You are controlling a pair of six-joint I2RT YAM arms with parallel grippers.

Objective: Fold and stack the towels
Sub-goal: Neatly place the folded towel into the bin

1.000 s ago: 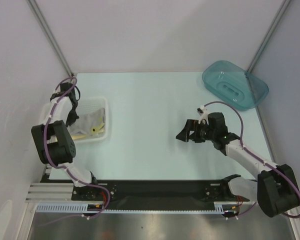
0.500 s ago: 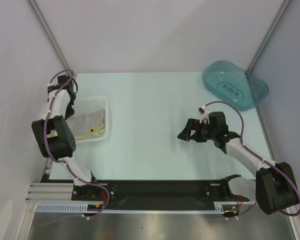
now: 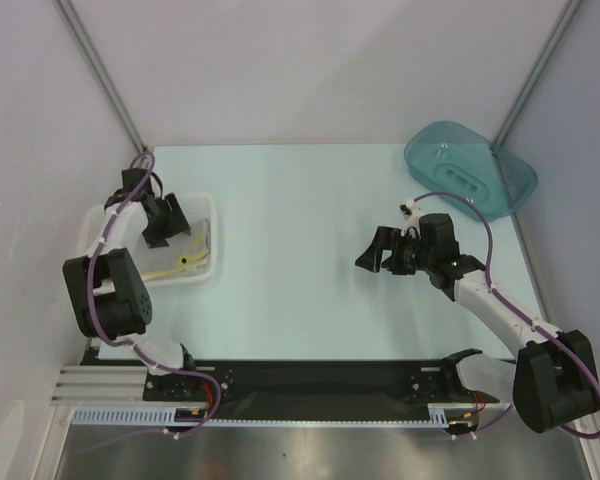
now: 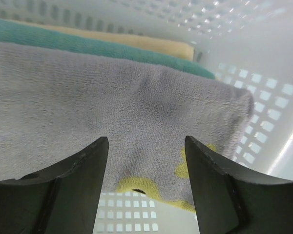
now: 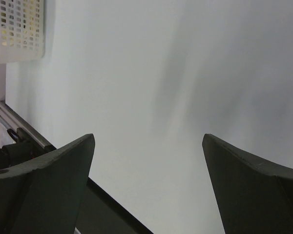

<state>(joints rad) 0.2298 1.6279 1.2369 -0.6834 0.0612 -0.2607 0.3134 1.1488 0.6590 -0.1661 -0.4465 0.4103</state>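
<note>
- My left gripper (image 4: 145, 170) has swung back in over the white mesh basket (image 3: 211, 238). Half a second ago that arm was drawn out toward the basket's far-left corner. Now the fingers point down into it.
- Its fingers are spread wide with nothing between them. The grey towel has just been let go.
- Directly below and between the fingertips lies the grey towel (image 4: 112, 102), with yellow patches along the edge nearest the wrist camera. Whether the tips already touch the pile, I cannot tell.
- Just beyond the grey towel, farther from the fingers, a teal towel (image 4: 88, 46) and a pale yellow towel (image 4: 151, 46) lie against the basket's wall.
- I judge the task is near its end. All the cloths I see are in the basket, none is spread on the table (image 5: 161, 73), and this return looks like adjusting the stacked towels.
- My right gripper (image 3: 378, 252) has crept slightly away from the arm bases over the last second. It hangs above bare table, fingers wide apart and empty, well apart from the basket off to its left.
- The teal tub (image 3: 470, 170) sits beyond the right gripper, toward the far right corner, unmoved.
- No brand, label or lettering is readable anywhere. The towel's yellow patches are a print, not writing, and the basket and tub show no marks.
</note>
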